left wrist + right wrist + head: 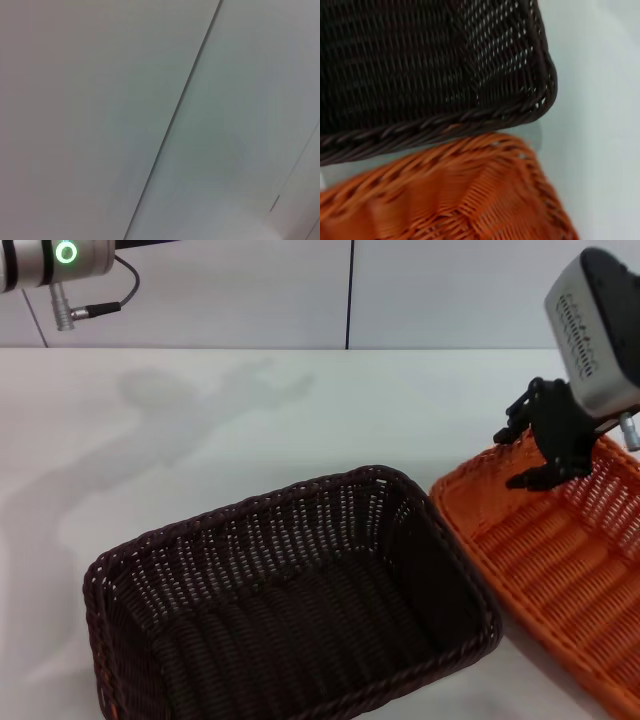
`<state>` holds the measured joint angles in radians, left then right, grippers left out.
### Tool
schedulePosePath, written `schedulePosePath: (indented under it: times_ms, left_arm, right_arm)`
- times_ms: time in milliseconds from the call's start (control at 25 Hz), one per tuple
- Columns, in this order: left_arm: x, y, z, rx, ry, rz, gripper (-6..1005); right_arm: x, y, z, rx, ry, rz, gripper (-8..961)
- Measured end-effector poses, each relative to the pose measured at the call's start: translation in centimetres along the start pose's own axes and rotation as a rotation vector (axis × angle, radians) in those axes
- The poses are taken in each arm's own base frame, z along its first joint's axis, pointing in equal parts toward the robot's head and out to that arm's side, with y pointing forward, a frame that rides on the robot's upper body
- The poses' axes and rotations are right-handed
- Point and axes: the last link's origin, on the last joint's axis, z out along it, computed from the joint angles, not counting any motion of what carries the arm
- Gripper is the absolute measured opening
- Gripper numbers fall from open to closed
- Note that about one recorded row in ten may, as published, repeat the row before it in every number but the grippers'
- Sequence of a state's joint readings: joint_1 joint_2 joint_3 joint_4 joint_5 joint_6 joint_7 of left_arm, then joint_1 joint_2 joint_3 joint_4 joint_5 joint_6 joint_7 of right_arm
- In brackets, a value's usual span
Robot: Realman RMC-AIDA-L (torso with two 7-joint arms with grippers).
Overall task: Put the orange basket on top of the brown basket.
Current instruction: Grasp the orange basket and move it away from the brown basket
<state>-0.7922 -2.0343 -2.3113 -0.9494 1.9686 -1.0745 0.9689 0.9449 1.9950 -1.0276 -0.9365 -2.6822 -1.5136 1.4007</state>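
The brown basket (290, 610) sits on the white table at the lower middle of the head view, empty and upright. Beside it on the right is the orange basket (560, 570), partly cut off by the picture's edge; their near corners almost touch. My right gripper (522, 454) hangs over the orange basket's far rim, its black fingers spread apart and holding nothing. The right wrist view shows a corner of the brown basket (445, 75) next to the orange basket (460, 200), with a thin strip of table between them. My left arm (55, 262) is parked high at the far left.
The white table (200, 420) stretches behind and to the left of the baskets, backed by a pale wall. The left wrist view shows only a pale panel with a dark seam (175, 120).
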Motion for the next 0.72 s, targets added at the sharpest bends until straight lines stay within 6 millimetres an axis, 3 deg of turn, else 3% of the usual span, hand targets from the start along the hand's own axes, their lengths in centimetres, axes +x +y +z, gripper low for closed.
schedulePosePath:
  times_ms: [280, 720]
  left_arm:
    - [-0.6, -0.4, -0.2, 0.01, -0.006, -0.022, 847]
    - [-0.6, 0.0, 0.1, -0.009, -0.001, -0.036, 847]
  right_arm:
    - [0.2, -0.2, -1.0, 0.022, -0.005, 0.011, 546]
    - [0.3, -0.1, 1.0, 0.027, -0.016, -0.018, 547]
